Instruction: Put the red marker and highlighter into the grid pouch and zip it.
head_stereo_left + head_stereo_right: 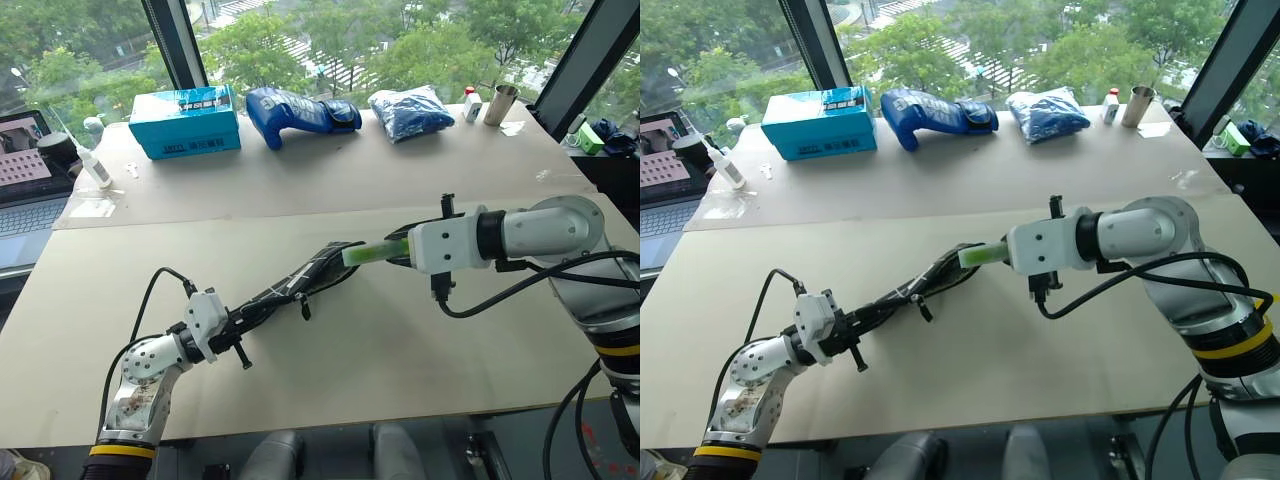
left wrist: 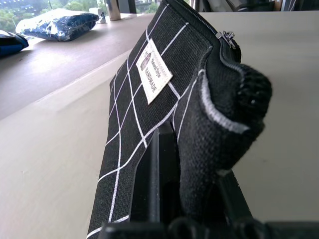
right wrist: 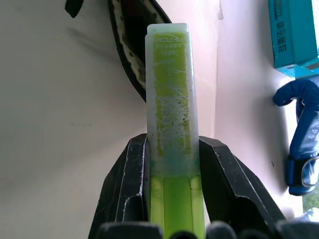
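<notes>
Left eye view, read from left to right: the left end effector [image 1: 243, 333] is clamped on the near-left end of the flat black fabric grid pouch with white lines [image 1: 300, 285], holding it raised off the beige bench [image 1: 400, 350] with its open mouth facing right. Just right of that mouth, the right end effector [image 1: 400, 250] grips the stubby translucent light-green highlighter [image 1: 372, 253], tip aimed left at the opening and about touching its edge. The step in hand looks like inserting the highlighter. Next, the right arm should push it left along the pouch's length, release once it is inside, then pull back for zipping.
</notes>
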Motion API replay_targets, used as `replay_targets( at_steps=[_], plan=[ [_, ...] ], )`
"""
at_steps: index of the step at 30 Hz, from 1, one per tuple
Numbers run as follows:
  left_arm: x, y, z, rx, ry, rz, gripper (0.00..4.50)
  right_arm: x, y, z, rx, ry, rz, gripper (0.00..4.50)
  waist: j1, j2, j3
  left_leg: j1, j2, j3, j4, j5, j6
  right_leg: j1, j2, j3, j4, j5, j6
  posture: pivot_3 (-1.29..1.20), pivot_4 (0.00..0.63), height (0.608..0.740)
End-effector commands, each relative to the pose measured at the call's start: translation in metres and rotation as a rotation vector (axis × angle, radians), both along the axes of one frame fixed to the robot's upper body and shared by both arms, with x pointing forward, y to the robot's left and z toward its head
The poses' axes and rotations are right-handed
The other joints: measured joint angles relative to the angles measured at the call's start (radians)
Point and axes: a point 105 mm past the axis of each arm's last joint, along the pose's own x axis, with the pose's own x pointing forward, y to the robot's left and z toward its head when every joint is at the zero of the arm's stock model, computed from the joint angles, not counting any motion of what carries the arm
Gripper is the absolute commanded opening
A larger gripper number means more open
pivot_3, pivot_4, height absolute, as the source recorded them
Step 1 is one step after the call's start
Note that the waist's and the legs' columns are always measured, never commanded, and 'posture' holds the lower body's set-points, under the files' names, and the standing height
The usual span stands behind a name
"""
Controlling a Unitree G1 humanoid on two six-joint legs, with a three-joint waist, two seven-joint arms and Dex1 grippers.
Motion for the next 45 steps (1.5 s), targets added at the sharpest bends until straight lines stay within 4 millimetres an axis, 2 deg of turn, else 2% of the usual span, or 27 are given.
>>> replay_targets(
  at_steps=[1, 14, 22, 26, 31, 36, 38, 41, 44, 45],
  plan=[
    [-0.003, -0.001, 0.007, -0.004, -0.034, -0.013, 0.0, -0.007, 0.006, 0.001, -0.032, -0.045, 0.044, 1.01, 0.0, 0.0, 0.0, 0.0, 0.0, 0.0, 0.0, 0.0, 0.0, 0.0, 0.0, 0.0, 0.0, 0.0, 0.0, 0.0, 0.15, 0.739],
    [-0.003, -0.004, 0.005, -0.008, -0.033, -0.027, 0.0, 0.015, 0.022, -0.02, -0.108, -0.106, 0.051, 1.01, -0.002, 0.0, 0.0, 0.0, 0.0, 0.0, 0.0, 0.0, 0.0, 0.0, 0.0, 0.0, 0.0, 0.0, 0.0, 0.0, 0.15, 0.739],
    [-0.003, -0.009, 0.005, -0.014, -0.028, -0.043, 0.0, 0.012, 0.05, -0.03, -0.126, -0.122, 0.169, 1.01, -0.002, 0.0, 0.0, 0.0, 0.0, 0.0, 0.0, 0.0, 0.0, 0.0, 0.0, 0.0, 0.0, 0.0, 0.0, 0.0, 0.15, 0.739],
    [-0.001, -0.01, 0.006, -0.015, -0.028, -0.047, 0.0, 0.003, 0.07, -0.036, -0.094, -0.101, 0.255, 1.01, -0.004, 0.0, 0.0, 0.0, 0.0, -0.001, 0.0, 0.0, 0.0, 0.0, 0.0, 0.0, 0.001, 0.0, 0.0, 0.0, 0.15, 0.739],
    [-0.001, -0.012, 0.006, -0.016, -0.028, -0.055, 0.0, 0.003, 0.097, -0.043, -0.026, -0.103, 0.336, 1.01, -0.004, 0.0, 0.0, 0.0, 0.0, -0.002, 0.0, 0.0, -0.001, -0.001, 0.0, 0.0, 0.001, 0.0, -0.001, 0.0, 0.15, 0.739],
    [-0.001, -0.013, 0.007, -0.02, -0.03, -0.051, 0.0, 0.006, 0.101, -0.05, -0.041, -0.106, 0.358, 1.01, -0.004, 0.0, 0.0, 0.001, -0.001, -0.002, 0.0, 0.0, -0.001, -0.001, 0.0, 0.0, 0.003, 0.0, -0.001, 0.0, 0.15, 0.739],
    [-0.001, -0.012, 0.007, -0.02, -0.03, -0.048, 0.0, 0.006, 0.096, -0.05, -0.02, -0.028, 0.331, 2.03, -0.004, 0.0, 0.0, 0.001, -0.001, -0.003, 0.0, 0.001, -0.001, -0.001, 0.0, 0.0, 0.003, 0.0, -0.001, 0.0, 0.15, 0.739],
    [-0.002, -0.012, 0.006, -0.021, -0.029, -0.042, 0.0, 0.011, 0.086, -0.045, 0.001, 0.008, 0.273, 2.91, -0.004, 0.0, 0.0, 0.001, -0.001, -0.003, 0.0, 0.001, -0.001, -0.001, 0.0, 0.0, 0.004, 0.0, -0.001, 0.0, 0.15, 0.739],
    [-0.002, -0.012, 0.006, -0.021, -0.027, -0.041, 0.0, 0.019, 0.071, -0.034, 0.039, 0.037, 0.189, 3.99, -0.003, 0.0, 0.0, 0.001, -0.001, -0.005, 0.0, 0.001, -0.001, -0.001, 0.0, 0.001, 0.005, 0.0, -0.001, 0.0, 0.15, 0.739],
    [-0.002, -0.012, 0.006, -0.021, -0.027, -0.04, 0.0, 0.022, 0.066, -0.03, 0.062, 0.053, 0.155, 3.99, -0.002, 0.0, 0.0, 0.001, -0.001, -0.005, 0.0, 0.001, -0.001, -0.001, 0.0, 0.001, 0.005, 0.0, -0.001, 0.0, 0.15, 0.739]
  ],
)
